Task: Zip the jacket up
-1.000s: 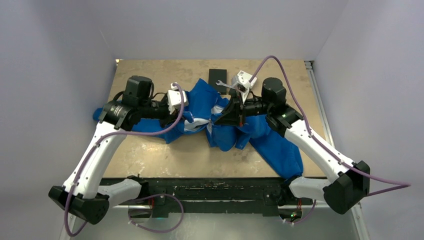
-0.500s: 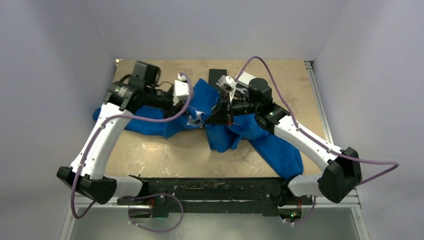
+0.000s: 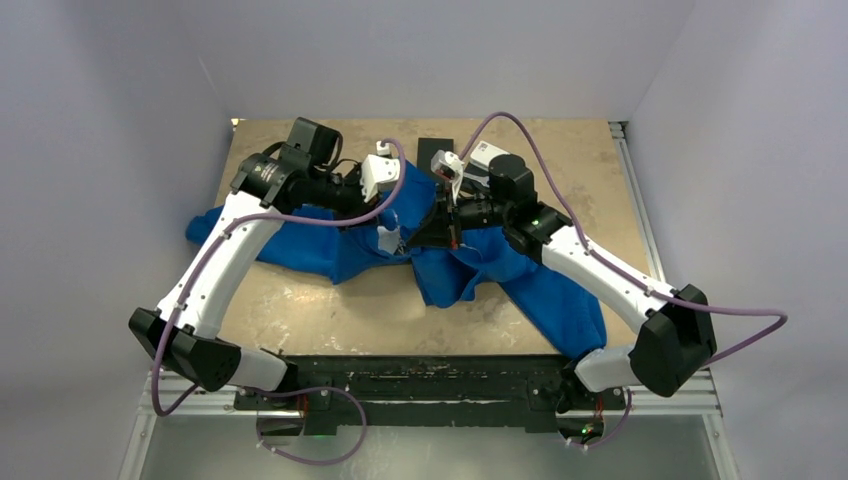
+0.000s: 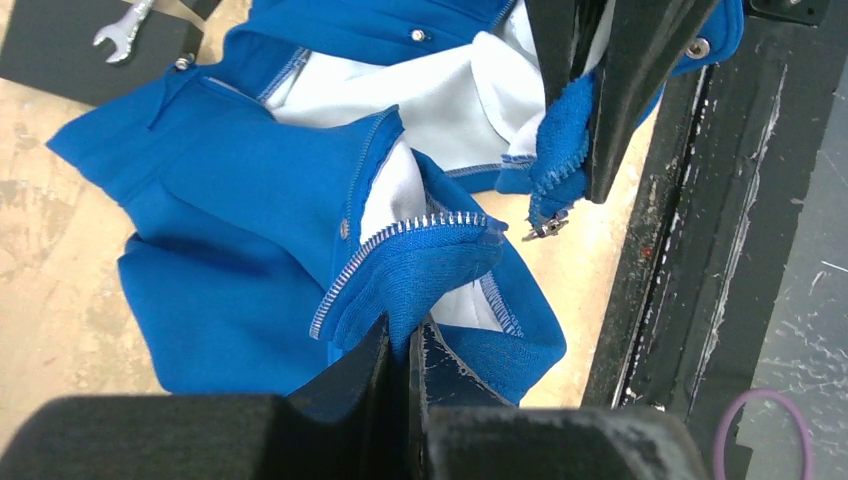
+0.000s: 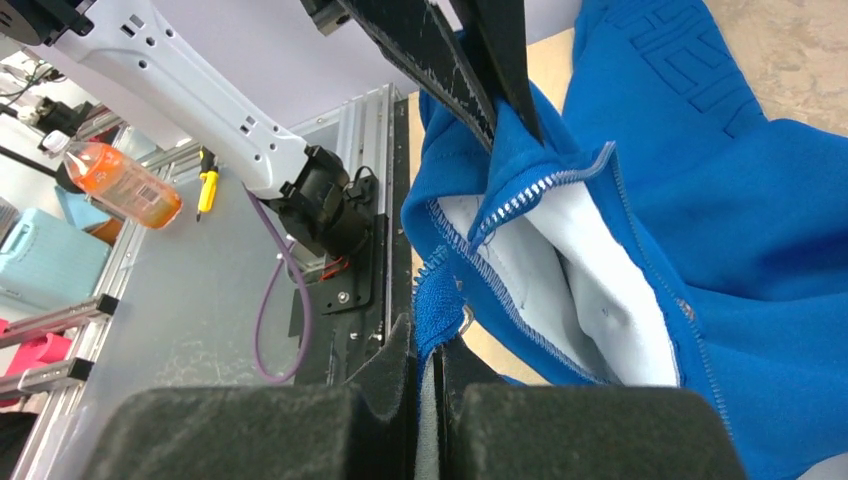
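Note:
The royal-blue jacket (image 3: pixel 300 245) lies crumpled across the table, open at the front with its white lining (image 4: pixel 450 100) showing. My left gripper (image 4: pixel 408 335) is shut on one bottom front corner, beside the silvery zipper teeth (image 4: pixel 400 240). My right gripper (image 5: pixel 432 350) is shut on the other front corner, where a small metal zipper slider (image 4: pixel 545 228) hangs. Seen from above, the left gripper (image 3: pixel 393 236) and right gripper (image 3: pixel 418 243) meet over the jacket's middle, well above the table, holding both corners raised and close together.
A black pad (image 3: pixel 437 155) with a small wrench (image 4: pixel 125 30) lies at the back of the table, just behind the jacket. The black front rail (image 4: pixel 700 250) runs along the near edge. An orange bottle (image 5: pixel 120 180) stands off the table.
Both arms have shifted slightly inward, carrying the jacket's front corners with them. The fabric between them has bunched up. Both grips stay shut.

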You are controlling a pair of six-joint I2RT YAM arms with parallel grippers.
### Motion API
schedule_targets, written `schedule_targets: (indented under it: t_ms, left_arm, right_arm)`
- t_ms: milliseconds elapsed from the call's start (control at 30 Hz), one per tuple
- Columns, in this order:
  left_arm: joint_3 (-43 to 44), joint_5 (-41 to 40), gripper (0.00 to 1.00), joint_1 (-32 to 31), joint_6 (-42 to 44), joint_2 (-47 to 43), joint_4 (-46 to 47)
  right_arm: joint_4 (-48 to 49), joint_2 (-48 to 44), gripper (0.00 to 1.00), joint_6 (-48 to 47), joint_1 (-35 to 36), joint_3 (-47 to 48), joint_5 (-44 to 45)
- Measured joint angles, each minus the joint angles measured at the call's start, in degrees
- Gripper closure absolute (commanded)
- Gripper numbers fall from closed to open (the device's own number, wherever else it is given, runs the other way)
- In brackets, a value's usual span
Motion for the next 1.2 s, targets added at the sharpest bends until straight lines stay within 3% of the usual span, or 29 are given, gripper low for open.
schedule_targets:
  t_ms: [233,400,600,700,800,1000,1200]
  left_arm:
    - [1.73,-1.53,1.00,0.00,-1.97,0.02,0.33]
    - [1.73,-1.88,1.00,0.00,-2.64,0.04,0.66]
    - [1.79,-1.84,1.00,0.00,-3.02,0.02,0.66]
    - [1.77,-1.84,1.00,-0.07,-3.02,-0.24,0.66]
    - [1.77,-1.70,1.00,-0.15,-3.04,-0.83,0.68]
    - [1.77,-2.03,1.00,-2.05,-5.29,-1.22,0.63]
    - [2.71,-4.02,1.00,-2.69,-7.43,-2.38,0.04]
  right_arm:
    - [2.78,-0.02,1.00,2.21,0.00,-1.18,-0.09]
    - [13.42,-0.02,1.00,8.07,-0.42,-5.86,-1.57]
    - [40.94,1.33,1.00,25.75,-2.47,-15.06,-7.54]
    - [58.62,4.83,1.00,37.03,-3.02,-17.51,-9.62]
    - [70.47,8.48,1.00,45.40,-3.26,-17.68,-10.99]
    - [79.69,11.41,1.00,53.77,-3.34,-17.66,-12.48]
    - [82.73,11.41,1.00,53.33,-3.34,-16.68,-13.55]
